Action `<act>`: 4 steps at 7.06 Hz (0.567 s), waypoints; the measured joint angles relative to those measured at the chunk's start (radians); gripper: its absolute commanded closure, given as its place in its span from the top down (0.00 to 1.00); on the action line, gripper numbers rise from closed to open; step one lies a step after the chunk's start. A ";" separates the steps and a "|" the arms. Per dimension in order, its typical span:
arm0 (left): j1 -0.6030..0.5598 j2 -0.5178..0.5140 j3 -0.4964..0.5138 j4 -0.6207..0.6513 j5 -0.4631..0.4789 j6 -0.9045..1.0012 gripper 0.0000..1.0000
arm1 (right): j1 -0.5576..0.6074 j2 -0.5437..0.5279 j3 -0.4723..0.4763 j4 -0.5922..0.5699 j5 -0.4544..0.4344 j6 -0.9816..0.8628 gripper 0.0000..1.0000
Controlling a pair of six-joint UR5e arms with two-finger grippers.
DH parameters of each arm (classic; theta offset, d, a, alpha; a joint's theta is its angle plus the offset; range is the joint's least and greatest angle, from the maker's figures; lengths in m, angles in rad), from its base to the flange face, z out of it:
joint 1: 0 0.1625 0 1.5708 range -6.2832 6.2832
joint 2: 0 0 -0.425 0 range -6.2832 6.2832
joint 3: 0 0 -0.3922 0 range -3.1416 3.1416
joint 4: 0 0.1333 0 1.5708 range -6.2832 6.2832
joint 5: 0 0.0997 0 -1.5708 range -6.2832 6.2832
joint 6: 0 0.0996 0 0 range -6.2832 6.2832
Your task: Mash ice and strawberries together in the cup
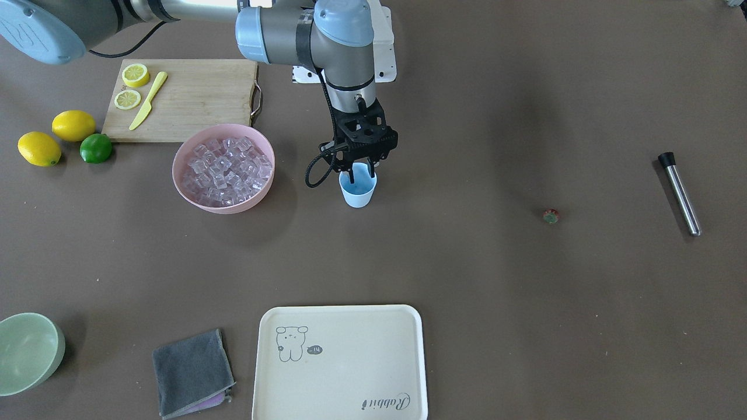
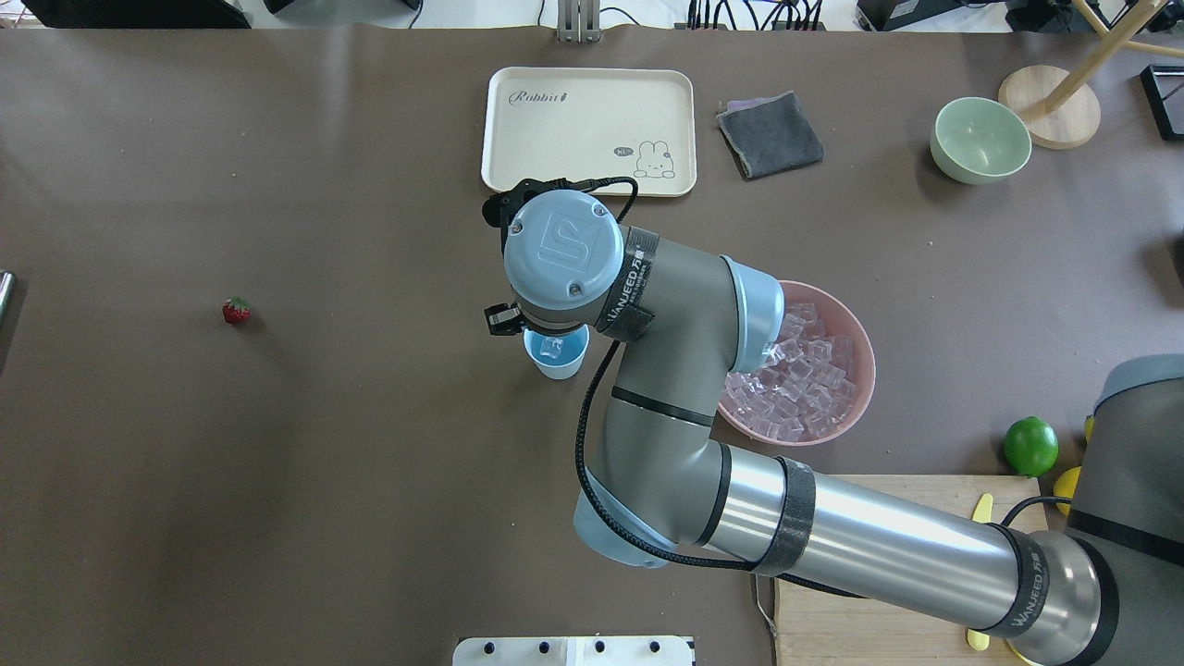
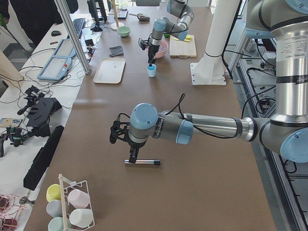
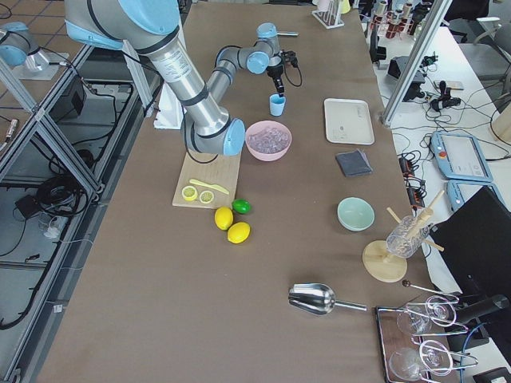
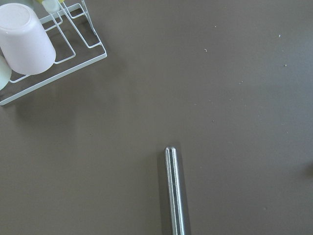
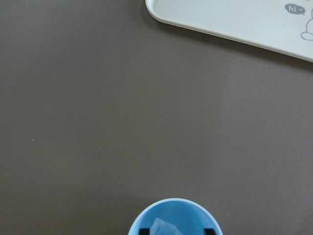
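Observation:
The pale-blue cup (image 1: 357, 189) stands upright mid-table, beside the pink bowl (image 1: 223, 201) full of ice (image 1: 224, 166). My right gripper (image 1: 362, 175) points straight down with its fingers just above the cup. In the right wrist view the two fingertips (image 6: 143, 230) stand apart above the cup, with one ice cube (image 6: 164, 227) in the cup below them. The strawberry (image 1: 551, 216) lies alone on the table far toward my left side. My left gripper (image 3: 132, 153) hovers by a steel muddler (image 3: 143, 162); I cannot tell whether it is open or shut.
The muddler (image 1: 680, 192) lies at the far left end, also in the left wrist view (image 5: 175, 191) near a wire cup rack (image 5: 58, 54). A cutting board (image 1: 192, 99) with lemon halves and a yellow knife, two lemons (image 1: 73, 125), a lime (image 1: 96, 148), a cream tray (image 1: 341, 361), a grey cloth (image 1: 192, 373) and a green bowl (image 1: 26, 353) ring the work area.

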 measured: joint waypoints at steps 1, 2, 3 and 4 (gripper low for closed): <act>0.000 0.000 0.002 0.000 0.000 0.000 0.99 | 0.005 -0.023 0.018 -0.001 0.001 -0.005 1.00; 0.000 0.001 0.002 0.000 0.000 0.000 0.99 | 0.014 -0.068 0.067 -0.005 0.005 -0.016 1.00; -0.001 0.002 0.001 0.000 0.000 0.000 0.99 | 0.026 -0.129 0.135 -0.017 0.010 -0.043 1.00; -0.002 0.006 -0.003 -0.001 -0.001 0.000 0.99 | 0.038 -0.192 0.205 -0.036 0.014 -0.078 1.00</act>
